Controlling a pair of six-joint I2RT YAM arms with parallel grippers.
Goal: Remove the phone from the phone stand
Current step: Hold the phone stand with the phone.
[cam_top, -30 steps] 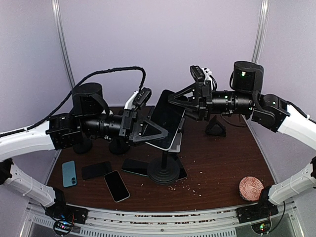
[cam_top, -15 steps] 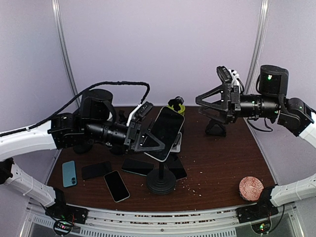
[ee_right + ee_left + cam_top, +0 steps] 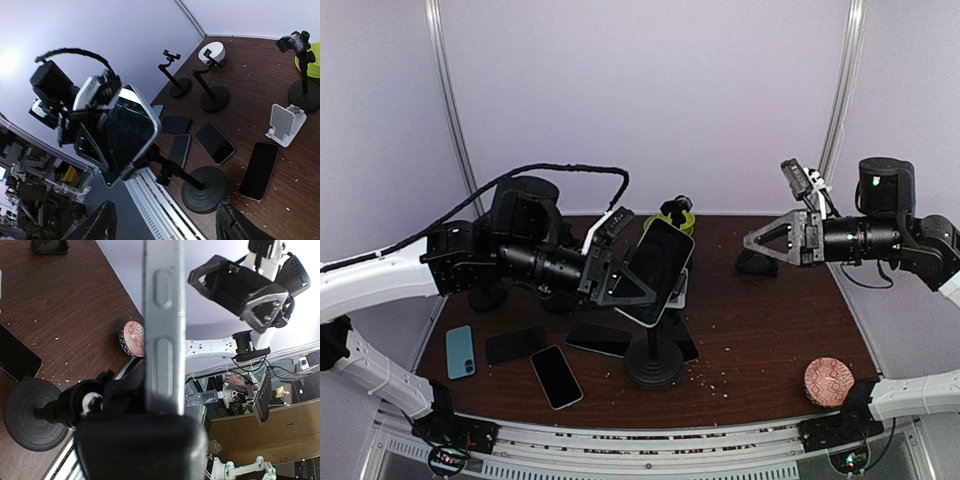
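Left claw (image 3: 634,284) pinches the phone (image 3: 658,262) by its front and back faces (tilted, atop the stand (image 3: 654,364)); right claw (image 3: 760,242) hangs spread, well apart from both.

Phones: six. One raised phone (image 3: 656,266), one teal phone (image 3: 460,352), four dark phones (image 3: 515,344) flat on table (image 3: 770,330).
Stands: six. Four pole stands (image 3: 653,368) with round bases, one white folding stand (image 3: 285,122), one black wedge stand (image 3: 757,262).
Green bowl (image 3: 315,65): one.
Patterned round bowl (image 3: 830,383): one.
Robot arms: two, left arm (image 3: 380,285) and right arm (image 3: 920,245).
Black cables (image 3: 550,168): several.
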